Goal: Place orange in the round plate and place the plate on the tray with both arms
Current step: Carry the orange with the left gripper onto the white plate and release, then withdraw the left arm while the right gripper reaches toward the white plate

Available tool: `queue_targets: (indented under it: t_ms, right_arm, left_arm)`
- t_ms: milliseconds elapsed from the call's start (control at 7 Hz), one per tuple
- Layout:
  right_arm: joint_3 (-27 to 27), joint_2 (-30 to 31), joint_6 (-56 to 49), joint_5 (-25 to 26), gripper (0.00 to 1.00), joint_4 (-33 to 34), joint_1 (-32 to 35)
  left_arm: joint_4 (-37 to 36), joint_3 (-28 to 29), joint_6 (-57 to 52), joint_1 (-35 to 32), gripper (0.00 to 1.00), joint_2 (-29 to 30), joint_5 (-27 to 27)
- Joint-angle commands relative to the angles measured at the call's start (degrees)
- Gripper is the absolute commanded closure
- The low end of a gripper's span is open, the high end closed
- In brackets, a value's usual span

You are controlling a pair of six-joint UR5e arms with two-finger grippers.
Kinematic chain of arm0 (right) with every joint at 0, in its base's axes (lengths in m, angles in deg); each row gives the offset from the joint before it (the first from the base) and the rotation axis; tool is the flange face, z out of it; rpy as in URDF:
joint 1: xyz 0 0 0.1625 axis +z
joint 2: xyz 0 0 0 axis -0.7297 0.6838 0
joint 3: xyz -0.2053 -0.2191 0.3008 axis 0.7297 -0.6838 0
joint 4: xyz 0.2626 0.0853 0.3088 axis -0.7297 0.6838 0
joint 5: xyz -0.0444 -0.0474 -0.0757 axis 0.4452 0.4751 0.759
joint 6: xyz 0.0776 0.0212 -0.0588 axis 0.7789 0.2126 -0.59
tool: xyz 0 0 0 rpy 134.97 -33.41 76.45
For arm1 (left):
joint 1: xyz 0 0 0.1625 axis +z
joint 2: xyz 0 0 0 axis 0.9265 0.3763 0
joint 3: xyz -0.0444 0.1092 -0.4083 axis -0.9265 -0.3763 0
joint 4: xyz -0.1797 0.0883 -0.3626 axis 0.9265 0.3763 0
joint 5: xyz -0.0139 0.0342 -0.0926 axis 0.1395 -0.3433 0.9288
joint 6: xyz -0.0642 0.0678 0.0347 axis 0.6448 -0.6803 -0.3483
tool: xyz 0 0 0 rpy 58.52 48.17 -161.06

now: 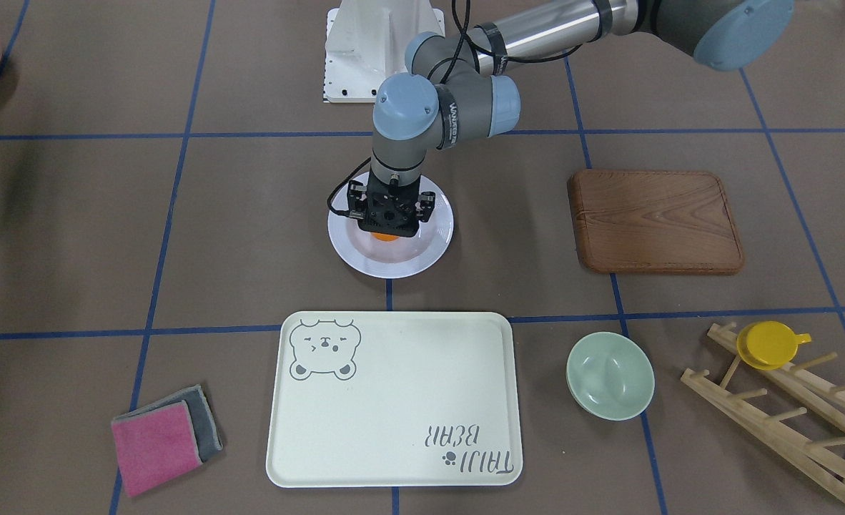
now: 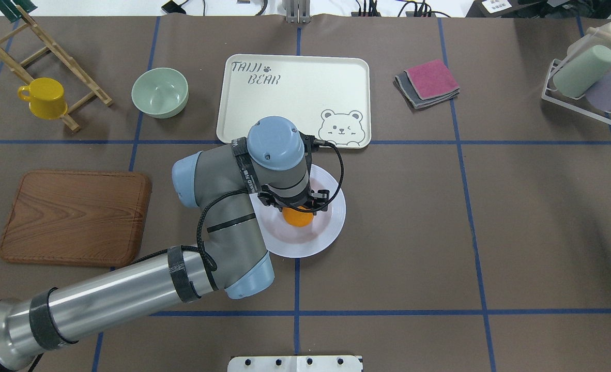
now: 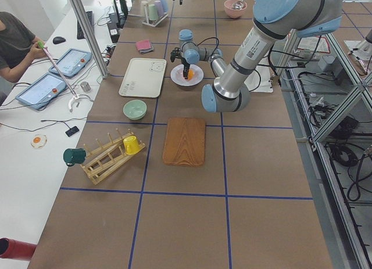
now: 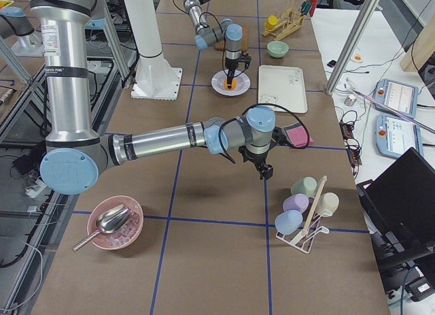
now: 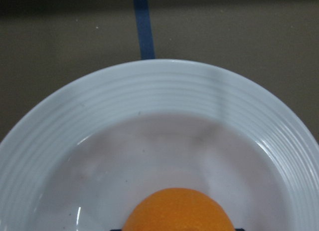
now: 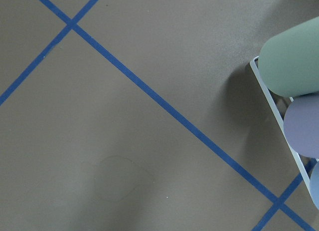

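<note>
The orange [image 2: 298,217] sits low over the sunken centre of the white round plate [image 2: 332,226], and I cannot tell whether it touches the plate. My left gripper [image 2: 298,210] points straight down on it and is opening around the orange [image 5: 177,211], which fills the bottom of the left wrist view above the ridged plate [image 5: 159,86]. The cream tray [image 2: 295,103] lies bare just beyond the plate. My right gripper [image 4: 265,171] hangs over bare table beside the cup rack [image 4: 306,209]; it is open.
A brown wooden board [image 2: 75,217] lies to the left. A pale green bowl [image 2: 159,92] and a yellow cup [image 2: 44,97] on a wooden rack stand at the far left. Folded cloths [image 2: 427,82] lie right of the tray. A pink bowl [image 4: 112,223] holds a scoop.
</note>
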Motion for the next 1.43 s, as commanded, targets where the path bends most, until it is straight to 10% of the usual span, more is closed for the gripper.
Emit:
queue_targets:
  t_ms: [0, 571, 857, 1286]
  right_arm:
    - [-2.02, -1.50, 0.16, 0.33, 0.00, -2.33, -1.72]
    - [3.31, -2.03, 17.35, -0.10, 0.00, -3.50, -11.87]
    - [4.30, -4.49, 38.72, 1.90, 0.00, -13.61, -21.37]
    - [3.33, -9.04, 75.99, 19.18, 0.00, -30.55, -39.74]
  left_arm:
    - [-0.37, -3.06, 0.18, -0.25, 0.01, -0.47, -0.49]
    - [-11.53, -33.14, -12.91, -11.11, 0.01, -18.77, 6.18]
    - [-11.54, -35.08, -28.14, -19.37, 0.01, -26.47, 9.59]
    - [-11.36, -30.54, -57.63, -37.11, 0.01, -36.39, 20.66]
